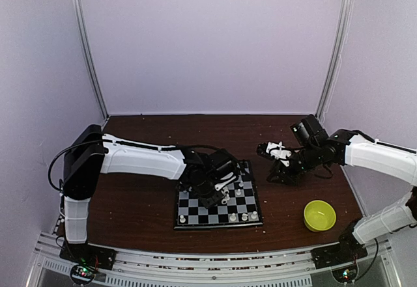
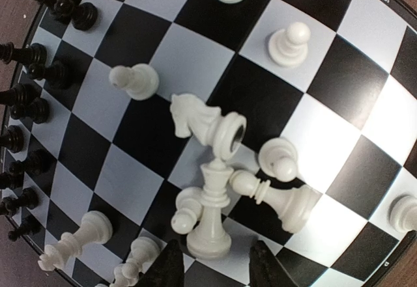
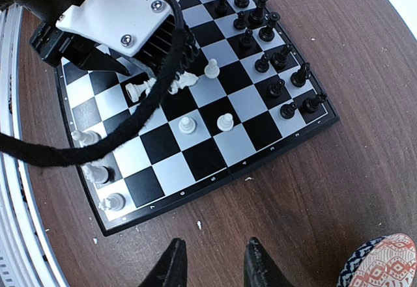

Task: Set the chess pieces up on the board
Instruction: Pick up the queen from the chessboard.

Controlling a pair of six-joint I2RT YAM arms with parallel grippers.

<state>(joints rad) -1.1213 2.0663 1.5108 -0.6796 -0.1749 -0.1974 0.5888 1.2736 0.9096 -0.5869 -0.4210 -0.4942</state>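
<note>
Flat board (image 3: pixel 202 160), glossy black-and-grey checks, black rim, on dark wood-grain bench (image 3: pixel 339 189). Black pieces (image 3: pixel 260 33) upright in two rows along one edge. White pieces (image 2: pixel 215 163), smooth plastic, bunched mid-board; several toppled, a knight on its side showing its hollow base. Left end effector (image 2: pixel 214 261) open, dark fingers flanking one toppled white piece's round base. Right end effector (image 3: pixel 212 251) open, empty, over bench beside board.

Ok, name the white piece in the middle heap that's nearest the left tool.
The tall white piece, its wide base just ahead of the left tool. The toppled knight and bishop in that heap lie farther out.
</note>
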